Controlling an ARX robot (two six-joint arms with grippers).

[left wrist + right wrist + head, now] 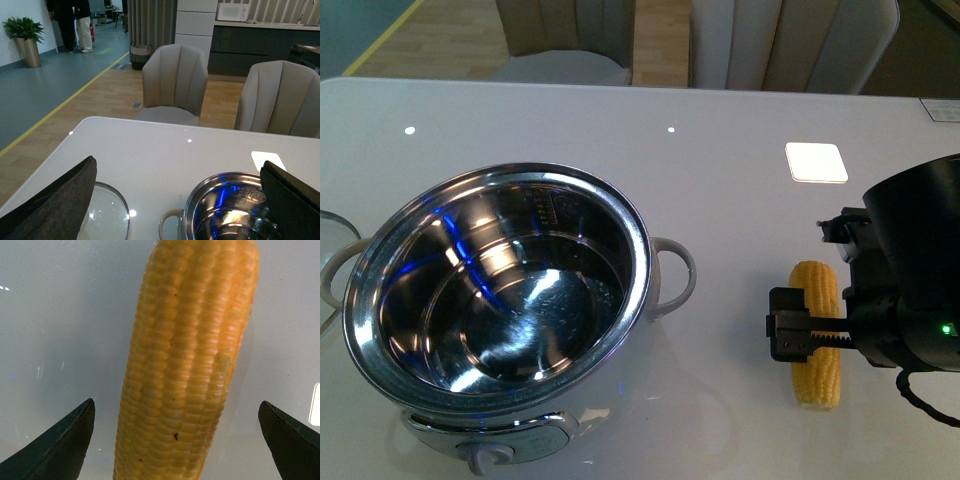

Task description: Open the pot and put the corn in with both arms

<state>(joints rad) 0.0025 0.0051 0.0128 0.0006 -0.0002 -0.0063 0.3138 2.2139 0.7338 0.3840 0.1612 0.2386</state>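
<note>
The pot [642, 262] stands uncovered on the left of the white table, its steel inside bare. Its glass lid [107, 215] lies flat on the table beside its handle [167, 222]. The corn [817, 300] lies on the table to the right of the pot, pointing away from me. My right gripper [820, 335] hovers over the cob's middle, open, one finger on either side. In the right wrist view the corn [185, 365] fills the gap of the right gripper [176, 404] without touching the fingers. My left gripper [177, 161] is open and empty on the near side of the lid and the pot.
A white square patch [816, 162] sits on the table behind the corn. Two beige chairs [175, 75] stand beyond the far table edge. The pot's knob [490, 455] faces the near edge.
</note>
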